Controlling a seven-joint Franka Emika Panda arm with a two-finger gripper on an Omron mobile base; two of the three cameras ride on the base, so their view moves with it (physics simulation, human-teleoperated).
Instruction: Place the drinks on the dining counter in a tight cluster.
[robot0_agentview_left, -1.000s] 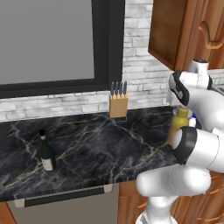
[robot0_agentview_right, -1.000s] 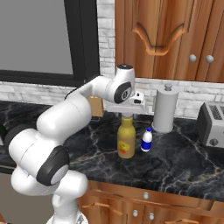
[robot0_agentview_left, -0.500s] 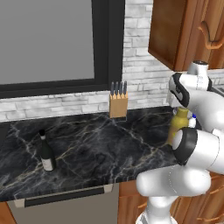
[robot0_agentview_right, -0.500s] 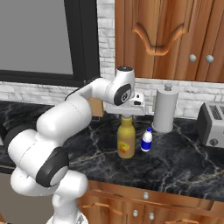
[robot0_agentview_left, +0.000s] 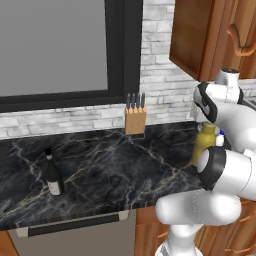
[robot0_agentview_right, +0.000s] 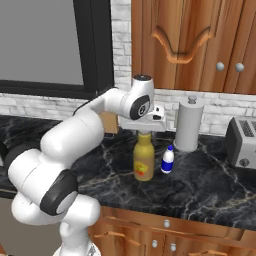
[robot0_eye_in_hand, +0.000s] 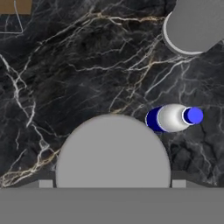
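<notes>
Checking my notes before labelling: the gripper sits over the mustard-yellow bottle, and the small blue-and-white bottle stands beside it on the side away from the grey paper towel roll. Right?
Not quite. In the right base view the small blue-and-white bottle stands between the mustard-yellow bottle and the grey paper towel roll, on the roll's side. The gripper does sit over the yellow bottle.

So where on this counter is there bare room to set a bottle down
The widest bare stretch lies between the wine bottle and the knife block, running forward to the counter's front edge. It is crowded on the right, where the yellow bottle, small blue bottle, paper towel roll and toaster stand.
</notes>
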